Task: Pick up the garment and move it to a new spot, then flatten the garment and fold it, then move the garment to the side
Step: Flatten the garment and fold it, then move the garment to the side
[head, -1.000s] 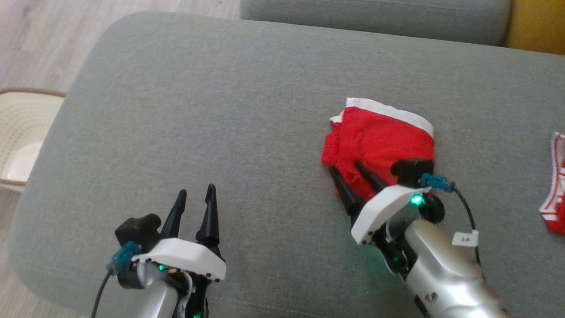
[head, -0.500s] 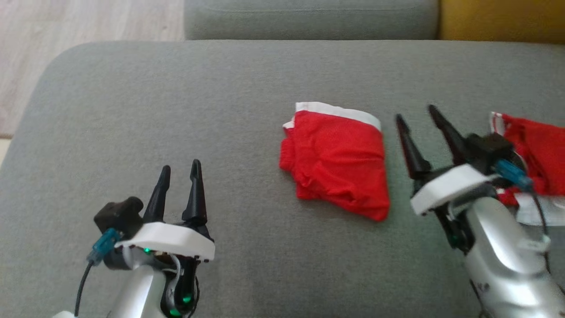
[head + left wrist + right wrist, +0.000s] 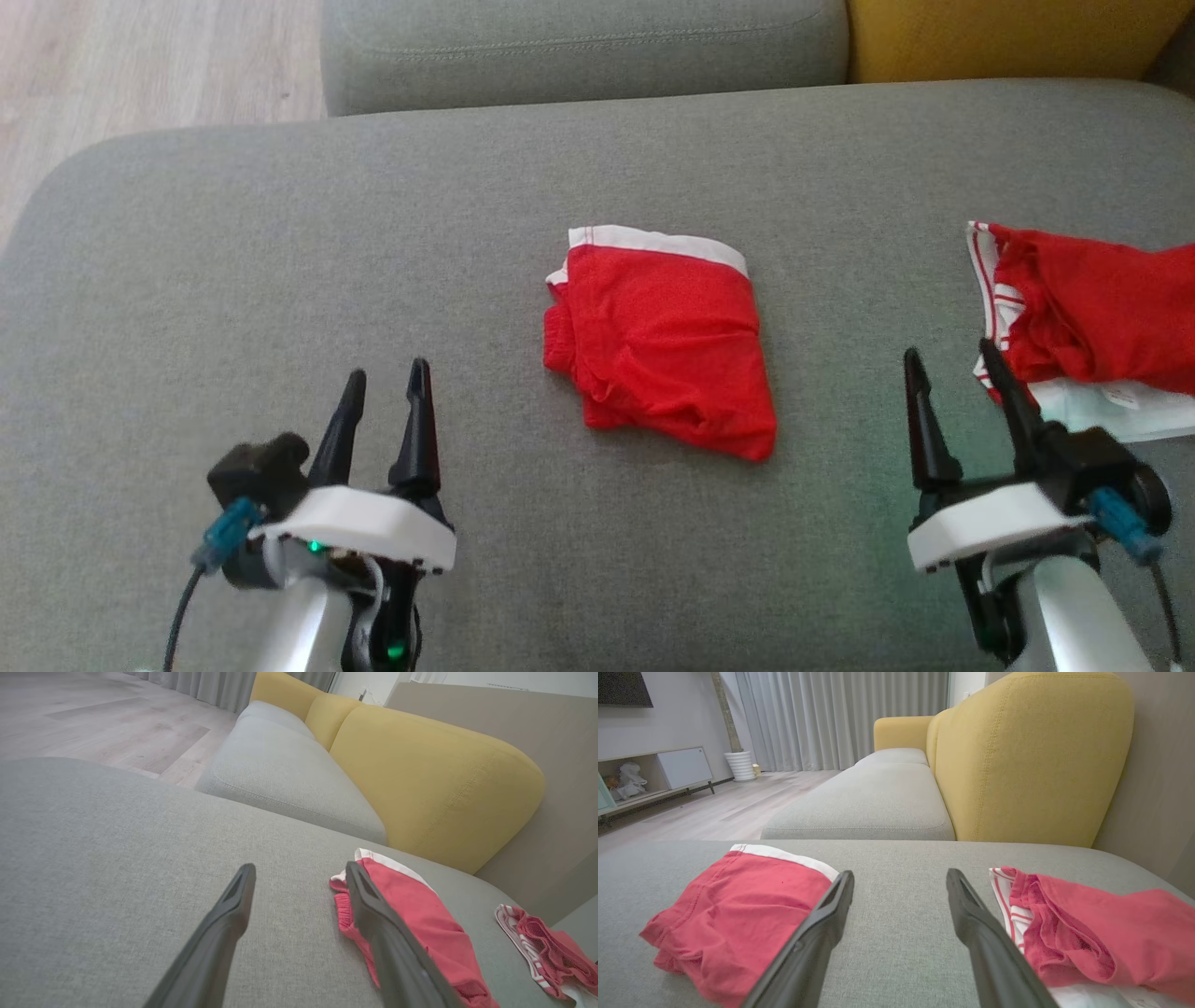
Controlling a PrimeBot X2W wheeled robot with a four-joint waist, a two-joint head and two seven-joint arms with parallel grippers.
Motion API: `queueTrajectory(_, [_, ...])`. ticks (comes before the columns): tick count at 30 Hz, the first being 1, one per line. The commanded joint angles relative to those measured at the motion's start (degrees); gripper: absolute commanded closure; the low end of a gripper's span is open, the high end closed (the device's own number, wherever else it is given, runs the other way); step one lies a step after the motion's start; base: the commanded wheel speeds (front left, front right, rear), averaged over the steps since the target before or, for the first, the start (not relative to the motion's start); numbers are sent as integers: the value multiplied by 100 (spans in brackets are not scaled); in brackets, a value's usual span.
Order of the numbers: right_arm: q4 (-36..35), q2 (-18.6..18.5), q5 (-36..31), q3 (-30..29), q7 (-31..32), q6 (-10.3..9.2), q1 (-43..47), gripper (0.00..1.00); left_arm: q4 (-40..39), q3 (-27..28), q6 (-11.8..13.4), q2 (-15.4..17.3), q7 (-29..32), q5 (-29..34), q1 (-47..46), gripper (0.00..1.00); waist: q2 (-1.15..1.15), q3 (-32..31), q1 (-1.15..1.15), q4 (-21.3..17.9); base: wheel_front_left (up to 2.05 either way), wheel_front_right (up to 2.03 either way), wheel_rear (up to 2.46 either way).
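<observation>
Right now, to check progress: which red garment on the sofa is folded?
The red shorts with the plain white waistband, left of the right pincer: a flat, neat packet. The striped-trim red garment to its right lies crumpled.

Head camera looked steeply down on grey cushion [image 3: 280, 233]; both wrist cameras sat low, facing yellow backrest [image 3: 434, 774], sharing folded red garment [image 3: 733, 919].
</observation>
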Motion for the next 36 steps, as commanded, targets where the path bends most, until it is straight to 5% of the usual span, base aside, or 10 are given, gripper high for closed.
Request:
queueTrajectory(1, [-260, 48, -123, 102, -87, -5, -79, 0, -130, 190, 11, 19, -70, 30, -71, 0, 0, -27, 0, -31, 0, 0, 0])
queueTrajectory(21, [-338, 129, -70, 203, 67, -5, -289, 0, -180, 187, -25, 19, -70, 89, -239, 0, 0, 289, 0, 161, 0, 0, 0])
queueTrajectory(36, [1056, 130, 1031, 803, 1018, -5, -1312, 0, -121, -21, -25, 19, -70, 40, -492, 0, 0, 815, 0, 726, 0, 0, 0])
